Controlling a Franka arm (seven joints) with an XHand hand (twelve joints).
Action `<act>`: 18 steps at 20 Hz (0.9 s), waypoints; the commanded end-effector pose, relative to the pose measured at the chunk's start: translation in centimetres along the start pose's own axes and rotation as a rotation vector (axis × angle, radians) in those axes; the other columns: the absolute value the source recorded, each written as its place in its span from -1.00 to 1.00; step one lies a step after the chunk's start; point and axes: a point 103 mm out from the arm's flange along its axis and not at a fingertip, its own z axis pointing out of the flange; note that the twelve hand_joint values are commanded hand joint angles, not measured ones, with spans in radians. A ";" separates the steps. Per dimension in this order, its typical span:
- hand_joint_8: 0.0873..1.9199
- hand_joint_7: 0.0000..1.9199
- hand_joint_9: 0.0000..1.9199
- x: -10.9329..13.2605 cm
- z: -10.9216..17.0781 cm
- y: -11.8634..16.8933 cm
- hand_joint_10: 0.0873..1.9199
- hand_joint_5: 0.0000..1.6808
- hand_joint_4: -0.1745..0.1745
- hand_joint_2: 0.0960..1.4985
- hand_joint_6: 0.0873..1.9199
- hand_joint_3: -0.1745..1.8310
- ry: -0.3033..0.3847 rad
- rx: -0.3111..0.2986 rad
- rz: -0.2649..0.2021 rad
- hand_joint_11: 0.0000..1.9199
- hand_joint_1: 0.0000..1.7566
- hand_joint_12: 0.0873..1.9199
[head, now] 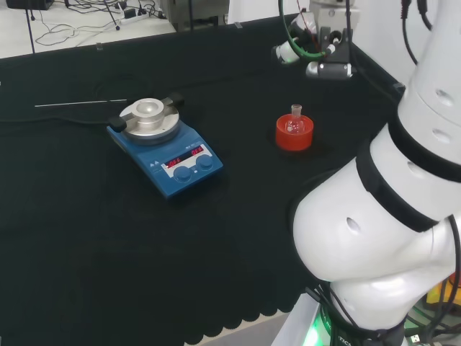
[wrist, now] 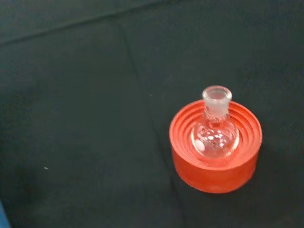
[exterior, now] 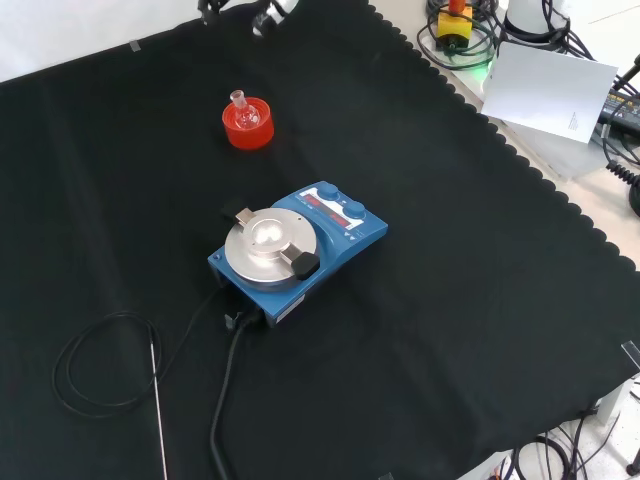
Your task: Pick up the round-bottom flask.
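Observation:
A small clear round-bottom flask (head: 294,125) stands upright with its neck up in a red ribbed ring stand (head: 294,138) on the black cloth. In the front view the flask (exterior: 241,107) and stand (exterior: 248,131) sit near the top left. The wrist view looks down on the flask (wrist: 214,134) in its stand (wrist: 213,174) from some way off. In the head view, the hand (head: 322,56) hangs high above the cloth, beyond and a little right of the flask and well apart from it. Its pose is unclear. Part of the hand (exterior: 268,14) shows at the front view's top edge.
A blue hotplate stirrer (head: 167,149) with a round metal top stands left of the flask in the head view and nearer the camera (exterior: 300,250) in the front view. A thin metal rod (exterior: 158,410) and a black cable (exterior: 90,372) lie beside it.

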 end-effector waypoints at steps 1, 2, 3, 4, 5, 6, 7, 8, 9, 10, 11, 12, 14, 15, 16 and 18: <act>-0.39 -0.83 -0.72 -2.3 2.8 4.4 -0.33 -0.50 -0.18 0.29 -0.85 -0.49 0.034 -0.014 0.035 -0.93 -0.32 0.44; -0.39 -0.83 -0.72 -2.5 3.3 4.7 -0.33 -0.50 -0.18 0.27 -0.86 -0.49 0.032 -0.007 0.039 -0.93 -0.30 0.44; -0.39 -0.83 -0.71 -2.7 3.7 4.9 -0.33 -0.50 -0.18 0.25 -0.86 -0.49 0.037 0.000 0.042 -0.93 -0.27 0.44; -0.39 -0.83 -0.71 -2.9 4.1 5.1 -0.33 -0.49 -0.18 0.22 -0.87 -0.47 0.050 0.008 0.046 -0.92 -0.24 0.43; -0.38 -0.82 -0.70 -3.1 4.6 5.3 -0.33 -0.48 -0.18 0.19 -0.89 -0.44 0.072 0.020 0.053 -0.92 -0.22 0.43; -0.38 -0.82 -0.70 -3.2 5.1 5.5 -0.33 -0.47 -0.19 0.15 -0.90 -0.41 0.093 0.032 0.058 -0.91 -0.21 0.44; -0.38 -0.82 -0.69 -3.2 5.7 5.6 -0.33 -0.47 -0.19 0.13 -0.91 -0.40 0.104 0.039 0.059 -0.91 -0.19 0.44; -0.38 -0.82 -0.69 -3.2 6.3 5.7 -0.33 -0.46 -0.19 0.10 -0.92 -0.38 0.107 0.044 0.058 -0.90 -0.18 0.43; -0.37 -0.81 -0.68 -3.2 6.9 5.9 -0.32 -0.46 -0.20 0.07 -0.93 -0.36 0.110 0.051 0.058 -0.89 -0.17 0.43; -0.37 -0.81 -0.67 -3.2 7.4 6.0 -0.32 -0.45 -0.20 0.05 -0.93 -0.35 0.116 0.059 0.059 -0.89 -0.15 0.43; -0.37 -0.81 -0.67 -3.3 7.9 6.1 -0.32 -0.45 -0.21 0.04 -0.94 -0.34 0.121 0.066 0.061 -0.89 -0.14 0.43; -0.36 -0.81 -0.66 -3.4 8.2 6.2 -0.32 -0.44 -0.21 0.03 -0.94 -0.34 0.125 0.073 0.062 -0.88 -0.13 0.43; -0.36 -0.80 -0.66 -3.5 8.5 6.4 -0.31 -0.43 -0.22 0.02 -0.94 -0.33 0.139 0.073 0.067 -0.88 -0.12 0.43; -0.36 -0.80 -0.65 -3.6 8.6 6.5 -0.31 -0.43 -0.22 0.01 -0.94 -0.32 0.147 0.075 0.070 -0.87 -0.12 0.43; -0.35 -0.80 -0.65 -3.7 8.7 6.6 -0.31 -0.42 -0.23 0.00 -0.94 -0.31 0.156 0.080 0.073 -0.87 -0.12 0.43; -0.35 -0.80 -0.65 -4.0 9.1 6.7 -0.31 -0.42 -0.24 -0.01 -0.95 -0.29 0.188 0.095 0.083 -0.87 -0.12 0.43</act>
